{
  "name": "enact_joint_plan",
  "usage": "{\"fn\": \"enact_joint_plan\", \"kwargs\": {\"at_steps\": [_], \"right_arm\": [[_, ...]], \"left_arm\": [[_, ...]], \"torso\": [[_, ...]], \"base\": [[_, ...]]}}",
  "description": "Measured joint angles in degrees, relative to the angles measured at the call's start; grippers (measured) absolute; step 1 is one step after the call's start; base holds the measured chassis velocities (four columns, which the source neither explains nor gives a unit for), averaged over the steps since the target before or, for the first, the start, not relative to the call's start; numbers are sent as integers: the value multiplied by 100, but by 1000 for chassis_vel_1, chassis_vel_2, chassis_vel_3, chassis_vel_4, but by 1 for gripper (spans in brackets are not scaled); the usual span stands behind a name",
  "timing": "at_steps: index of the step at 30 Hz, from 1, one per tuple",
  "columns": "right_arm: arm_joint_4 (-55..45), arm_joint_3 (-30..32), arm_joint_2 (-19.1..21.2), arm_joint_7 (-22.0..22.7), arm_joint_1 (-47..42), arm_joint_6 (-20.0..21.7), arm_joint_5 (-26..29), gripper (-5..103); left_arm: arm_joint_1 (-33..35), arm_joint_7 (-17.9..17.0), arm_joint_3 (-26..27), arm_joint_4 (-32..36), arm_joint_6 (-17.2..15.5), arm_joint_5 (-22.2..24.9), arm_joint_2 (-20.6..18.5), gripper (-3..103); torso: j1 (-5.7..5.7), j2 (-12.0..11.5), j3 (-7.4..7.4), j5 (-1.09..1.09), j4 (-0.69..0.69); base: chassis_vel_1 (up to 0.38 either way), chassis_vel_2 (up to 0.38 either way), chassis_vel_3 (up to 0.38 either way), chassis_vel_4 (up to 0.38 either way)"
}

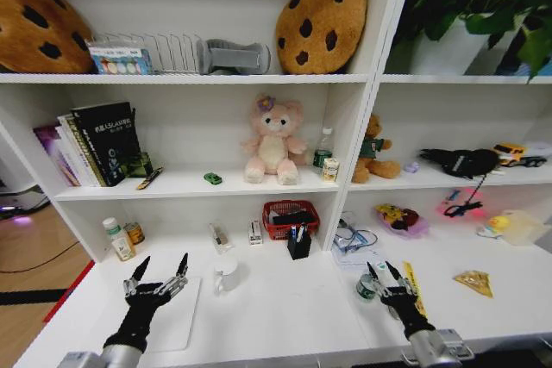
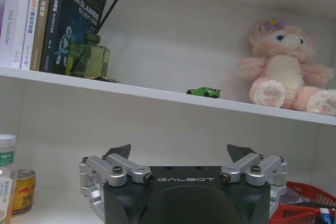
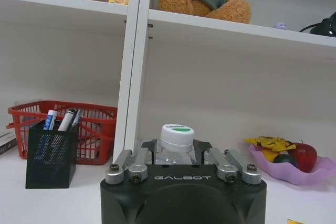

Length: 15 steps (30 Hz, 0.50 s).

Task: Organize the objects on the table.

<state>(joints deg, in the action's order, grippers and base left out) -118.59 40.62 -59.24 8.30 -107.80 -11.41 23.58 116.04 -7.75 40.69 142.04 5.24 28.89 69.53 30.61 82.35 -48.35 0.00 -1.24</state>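
The white table (image 1: 285,312) runs along the foot of a shelf unit. My left gripper (image 1: 161,266) (image 2: 180,153) hovers open over a flat white pad (image 1: 181,316) at the front left. On the right, my right gripper (image 1: 383,271) has its fingers a little apart, with a small white-capped bottle (image 1: 366,287) (image 3: 177,141) between them. A yellow ruler (image 1: 415,289) lies just right of that gripper. The tiny green toy car (image 1: 212,178) (image 2: 203,92) sits on the shelf above the table. Pens stand in a black mesh holder (image 1: 299,245) (image 3: 50,153).
A red basket (image 1: 290,218) (image 3: 97,129) stands behind the pen holder, and a white mug (image 1: 226,275) to the left of it. A purple dish of fruit (image 1: 401,219) (image 3: 294,163) and a yellow wrapper (image 1: 474,282) lie at the right. A bottle and a yellow can stand at the back left.
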Motion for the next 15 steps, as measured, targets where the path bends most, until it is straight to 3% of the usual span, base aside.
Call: {"fn": "enact_joint_plan", "kwargs": {"at_steps": [5, 15], "right_arm": [[-27, 1, -37, 6, 5, 0, -8, 30], [-688, 317, -254, 155, -535, -17, 246, 30]], "left_arm": [[0, 0, 0, 0, 0, 0, 0, 100], [0, 1, 0, 0, 0, 0, 0, 100]], "torso": [[0, 0, 0, 0, 0], [0, 0, 0, -1, 1]], "base": [[0, 0, 0, 0], [0, 0, 0, 0]]}}
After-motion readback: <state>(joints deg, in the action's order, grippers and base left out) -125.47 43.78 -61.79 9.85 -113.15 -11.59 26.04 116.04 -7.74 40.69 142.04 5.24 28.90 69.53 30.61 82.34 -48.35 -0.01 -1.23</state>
